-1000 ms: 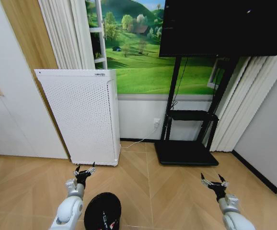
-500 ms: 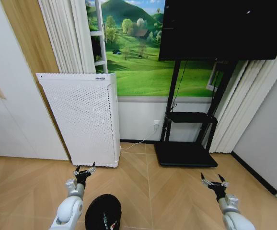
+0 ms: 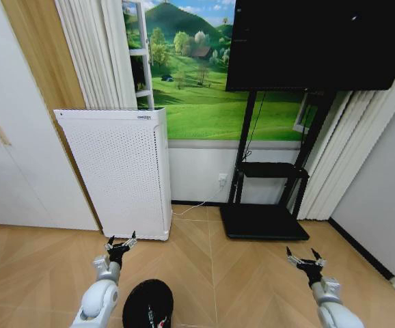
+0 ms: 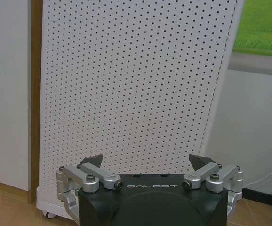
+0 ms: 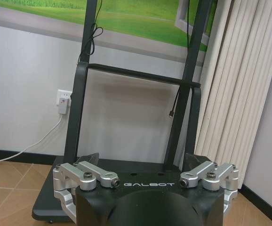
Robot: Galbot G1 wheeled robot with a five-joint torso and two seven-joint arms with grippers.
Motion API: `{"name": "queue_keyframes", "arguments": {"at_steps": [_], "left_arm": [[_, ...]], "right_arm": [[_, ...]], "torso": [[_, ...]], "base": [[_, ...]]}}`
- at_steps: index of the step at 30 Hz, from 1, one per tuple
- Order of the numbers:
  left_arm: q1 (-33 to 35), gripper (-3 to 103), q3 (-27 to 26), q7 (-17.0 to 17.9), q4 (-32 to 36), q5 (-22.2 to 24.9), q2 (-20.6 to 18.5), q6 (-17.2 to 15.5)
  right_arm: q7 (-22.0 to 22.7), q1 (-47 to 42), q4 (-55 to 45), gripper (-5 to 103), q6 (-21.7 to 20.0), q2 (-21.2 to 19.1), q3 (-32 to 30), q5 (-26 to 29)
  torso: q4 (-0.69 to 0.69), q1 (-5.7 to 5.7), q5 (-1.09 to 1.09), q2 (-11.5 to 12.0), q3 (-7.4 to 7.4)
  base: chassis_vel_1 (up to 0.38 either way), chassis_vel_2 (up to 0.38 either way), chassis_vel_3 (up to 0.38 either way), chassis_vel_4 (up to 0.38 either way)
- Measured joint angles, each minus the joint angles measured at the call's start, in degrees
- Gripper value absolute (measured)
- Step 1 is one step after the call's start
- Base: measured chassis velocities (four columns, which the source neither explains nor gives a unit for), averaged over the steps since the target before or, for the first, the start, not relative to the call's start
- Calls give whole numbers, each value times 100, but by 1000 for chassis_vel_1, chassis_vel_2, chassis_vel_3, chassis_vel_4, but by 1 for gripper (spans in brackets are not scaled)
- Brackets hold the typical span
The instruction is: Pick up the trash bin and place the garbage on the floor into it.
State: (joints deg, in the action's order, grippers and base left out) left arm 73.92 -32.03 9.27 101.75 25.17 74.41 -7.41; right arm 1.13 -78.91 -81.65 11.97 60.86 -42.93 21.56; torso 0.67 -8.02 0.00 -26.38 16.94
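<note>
We hold both arms low over the wood floor (image 3: pixel 252 273), neither carrying anything. Left gripper (image 3: pixel 120 243) sits at approx 7 o'clock in the head view, fingers spread apart, empty. Through the left wrist cam the left gripper's fingers (image 4: pixel 92 161) stand wide w/ nothing between them, pointed at the white perforated appliance (image 4: pixel 136 94).

Right gripper (image 3: pixel 305 257) sits at approx 5 o'clock in the head view, fingers likewise apart and empty. Right wrist cam shows that gripper's fingers (image 5: pixel 90 158) open, facing the black TV stand (image 5: pixel 126 141) and its base plate, w/ a wall socket (image 5: pixel 63 100) and a cable beside it.

The trash bin (image 3: pixel 146 305) is on the floor at 6 o'clock, just beside our left forearm, to its right and nearer the robot than the left gripper, cut off by the frame edge. It stands upright, mouth up. Small red-and-white bits (image 3: pixel 155 320) show inside it; we can't tell exactly what they are.

The appliance stands at 10 o'clock against the wall; the TV (image 3: pixel 314 41) is up at 1 o'clock.
</note>
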Motion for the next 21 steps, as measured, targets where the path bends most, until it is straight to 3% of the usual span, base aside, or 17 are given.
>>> {"name": "queue_keyframes", "arguments": {"at_steps": [21], "left_arm": [[0,100,0,0,0,0,0,0]], "right_arm": [[0,0,0,100,0,0,0,0]], "torso": [[0,-186,0,-505,319]], "base": [[0,0,0,0]]}}
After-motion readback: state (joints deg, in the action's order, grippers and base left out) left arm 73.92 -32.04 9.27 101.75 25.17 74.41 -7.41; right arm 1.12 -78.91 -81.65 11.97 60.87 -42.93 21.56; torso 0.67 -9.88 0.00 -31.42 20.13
